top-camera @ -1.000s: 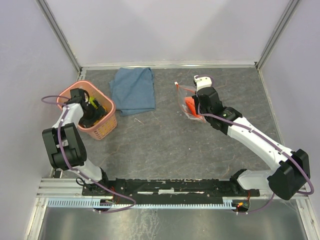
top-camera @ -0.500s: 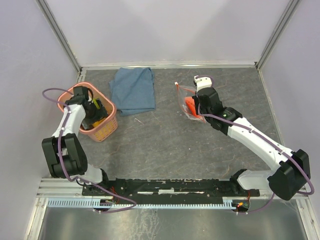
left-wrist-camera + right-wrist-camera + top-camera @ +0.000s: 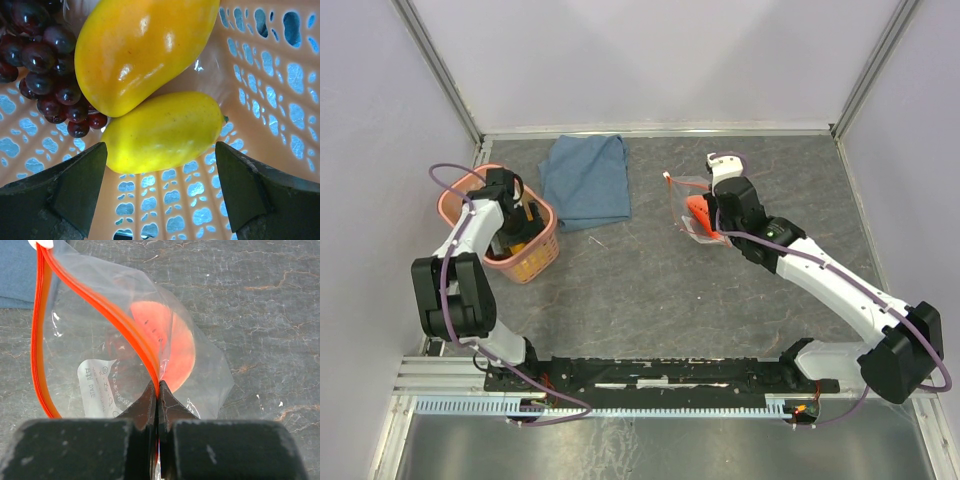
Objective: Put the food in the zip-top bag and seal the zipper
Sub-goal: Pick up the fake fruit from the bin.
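Two arms showed in the top view: your left gripper [image 3: 520,215] hung wide open inside one pink basket [image 3: 455,195] at far left, beside one blue cloth [image 3: 585,180], and your right gripper [image 3: 713,207] pinched one zip-top bag [image 3: 685,200] right of centre. In the left wrist view the open jaws straddled one yellow fruit [image 3: 165,132]. You'd have done best to turn the wrist first, then lower and close across its width, clear of the one yellow-orange fruit [image 3: 140,50] touching it and the one grape bunch [image 3: 45,65]. In the right wrist view closed jaws gripped the zipper [image 3: 100,305], mouth gaping, with one orange piece [image 3: 175,340] inside.
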`<state>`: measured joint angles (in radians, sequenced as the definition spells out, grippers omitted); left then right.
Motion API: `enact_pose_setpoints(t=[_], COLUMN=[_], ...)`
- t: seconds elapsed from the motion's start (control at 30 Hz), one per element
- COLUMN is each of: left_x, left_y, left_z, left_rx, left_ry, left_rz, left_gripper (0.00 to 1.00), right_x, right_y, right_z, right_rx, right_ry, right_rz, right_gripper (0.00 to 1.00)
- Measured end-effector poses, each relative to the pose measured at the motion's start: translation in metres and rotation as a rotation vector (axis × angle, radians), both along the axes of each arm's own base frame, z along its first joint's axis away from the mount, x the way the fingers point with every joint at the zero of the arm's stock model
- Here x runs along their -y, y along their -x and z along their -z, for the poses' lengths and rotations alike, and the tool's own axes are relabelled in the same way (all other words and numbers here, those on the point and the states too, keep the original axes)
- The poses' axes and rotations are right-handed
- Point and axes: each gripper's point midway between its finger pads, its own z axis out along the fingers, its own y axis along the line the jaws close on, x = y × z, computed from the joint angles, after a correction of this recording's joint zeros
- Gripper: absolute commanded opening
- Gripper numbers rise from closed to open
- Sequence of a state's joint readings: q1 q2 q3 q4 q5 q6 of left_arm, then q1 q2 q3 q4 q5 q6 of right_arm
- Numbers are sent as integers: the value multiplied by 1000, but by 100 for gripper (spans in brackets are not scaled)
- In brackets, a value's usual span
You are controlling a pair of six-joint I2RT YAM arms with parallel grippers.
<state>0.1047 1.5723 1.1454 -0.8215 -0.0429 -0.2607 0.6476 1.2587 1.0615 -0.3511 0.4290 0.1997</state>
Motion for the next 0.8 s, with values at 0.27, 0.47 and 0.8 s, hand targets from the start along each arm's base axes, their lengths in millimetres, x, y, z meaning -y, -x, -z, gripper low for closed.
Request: enact_pose_setpoints(t=[0.27,0.47,0.8], left_x=[13,26,33], left_y=[-4,-22,-47], left_z=[1,-1,-24], left_rx=[9,45,110], left_ry=[34,119,124], left_rz=[11,-31,38], left_gripper=[95,95,95], right_x=[-1,1,1], right_y=[2,1,3], right_z=[2,2,-2], right_rx=[-1,3,16], right_ry=[10,14,14], right_rz=[-8,1,0], right_gripper=[3,3,3])
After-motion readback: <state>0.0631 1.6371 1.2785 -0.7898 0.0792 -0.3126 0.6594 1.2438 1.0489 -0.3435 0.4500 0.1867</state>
